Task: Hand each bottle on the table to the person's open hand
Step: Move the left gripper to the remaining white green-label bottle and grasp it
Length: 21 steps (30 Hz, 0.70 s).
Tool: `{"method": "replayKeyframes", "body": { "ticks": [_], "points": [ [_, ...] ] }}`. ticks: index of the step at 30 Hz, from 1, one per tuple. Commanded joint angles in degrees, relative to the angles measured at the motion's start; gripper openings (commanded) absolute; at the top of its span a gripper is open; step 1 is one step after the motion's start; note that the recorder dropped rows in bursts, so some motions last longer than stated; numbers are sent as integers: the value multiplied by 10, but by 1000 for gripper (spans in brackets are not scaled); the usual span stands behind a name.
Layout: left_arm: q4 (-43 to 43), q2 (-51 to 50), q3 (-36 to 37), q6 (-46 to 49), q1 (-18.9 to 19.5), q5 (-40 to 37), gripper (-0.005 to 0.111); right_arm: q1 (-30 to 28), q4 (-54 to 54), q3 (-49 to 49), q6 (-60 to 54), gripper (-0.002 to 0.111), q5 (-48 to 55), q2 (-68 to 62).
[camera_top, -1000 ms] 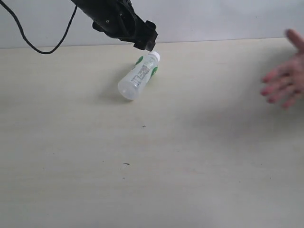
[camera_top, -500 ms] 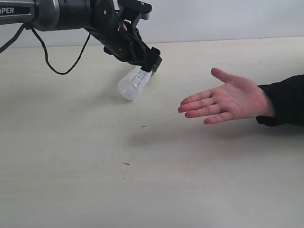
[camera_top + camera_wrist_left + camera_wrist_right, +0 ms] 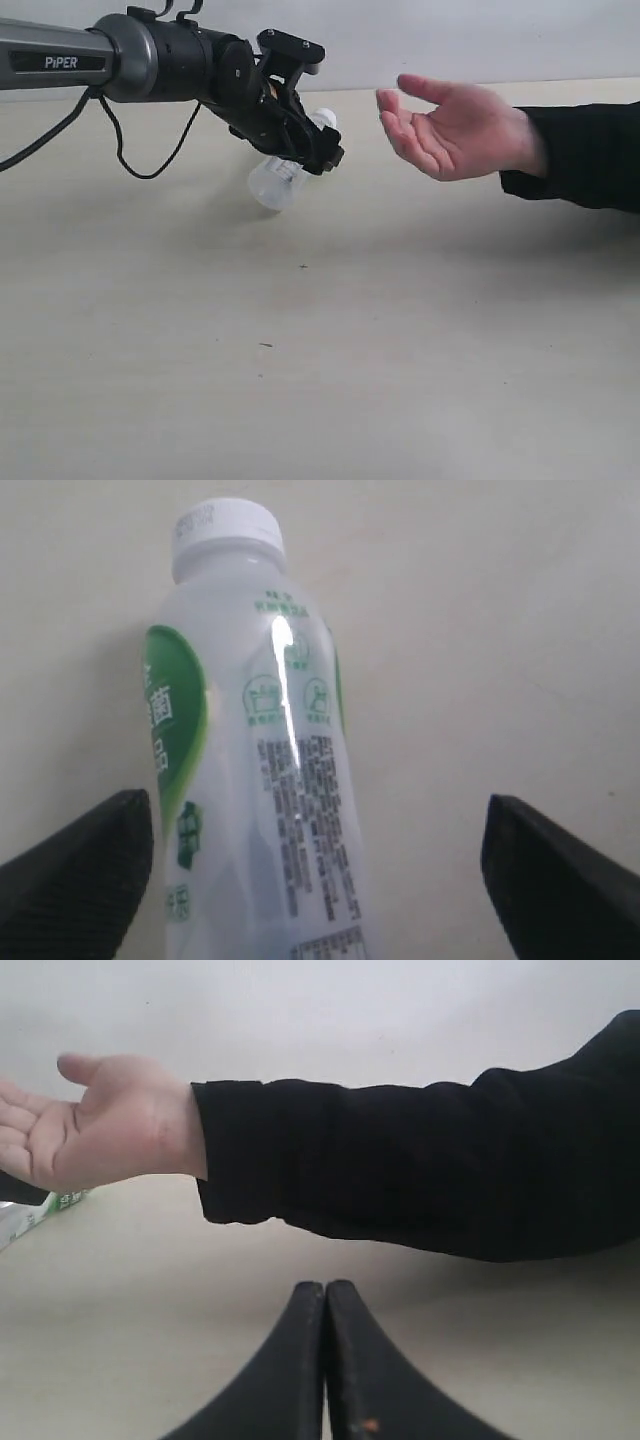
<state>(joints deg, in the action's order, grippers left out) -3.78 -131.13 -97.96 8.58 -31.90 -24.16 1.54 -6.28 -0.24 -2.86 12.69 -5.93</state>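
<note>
One clear bottle with a green-white label (image 3: 270,184) lies on its side on the table (image 3: 380,360), its white cap pointing to the far side. My left gripper (image 3: 320,152) is down over its upper half, open. In the left wrist view the bottle (image 3: 260,770) lies between the spread black fingertips (image 3: 95,865), closer to one of them. The person's open hand (image 3: 450,130), black-sleeved, is held up right of the gripper, palm turned toward it. My right gripper (image 3: 325,1286) is shut and empty; beyond it I see the hand (image 3: 95,1130). The other bottles are out of view.
A black cable (image 3: 140,165) hangs in a loop from the left arm above the tabletop. The person's sleeved forearm (image 3: 590,155) crosses the right side above the table. A pale wall stands behind the table's far edge.
The hand came in from the right, then rose and moved back, nearer the gripper. My left arm swung lower over the bottle, which has stayed where it lay.
</note>
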Motion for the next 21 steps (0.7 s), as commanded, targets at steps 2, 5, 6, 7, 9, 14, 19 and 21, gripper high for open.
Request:
{"method": "replayKeyframes", "body": {
  "ticks": [2, 5, 6, 7, 9, 14, 19, 21],
  "points": [
    [7, -14, 1, 2, 0, 16, 85, -2, 3, 2, -1, 0, -4, -1],
    [10, -16, 1, 2, 0, 16, 85, -2, 3, 2, -1, 0, -4, -1],
    [10, -16, 1, 2, 0, 16, 85, -2, 3, 2, -1, 0, -4, -1],
    [10, -16, 1, 2, 0, 16, 85, -2, 3, 2, -1, 0, -4, -1],
    [10, -16, 1, 2, 0, 16, 85, -2, 3, 2, -1, 0, -4, -1],
    [11, -16, 1, 2, 0, 16, 85, -2, 3, 2, -1, 0, -4, -1],
    [11, -16, 1, 2, 0, 12, 85, -2, 3, 2, -1, 0, -4, -1],
    [14, -16, 1, 2, 0, 8, 85, -2, 3, 2, -1, 0, -4, -1]
  ]
}}
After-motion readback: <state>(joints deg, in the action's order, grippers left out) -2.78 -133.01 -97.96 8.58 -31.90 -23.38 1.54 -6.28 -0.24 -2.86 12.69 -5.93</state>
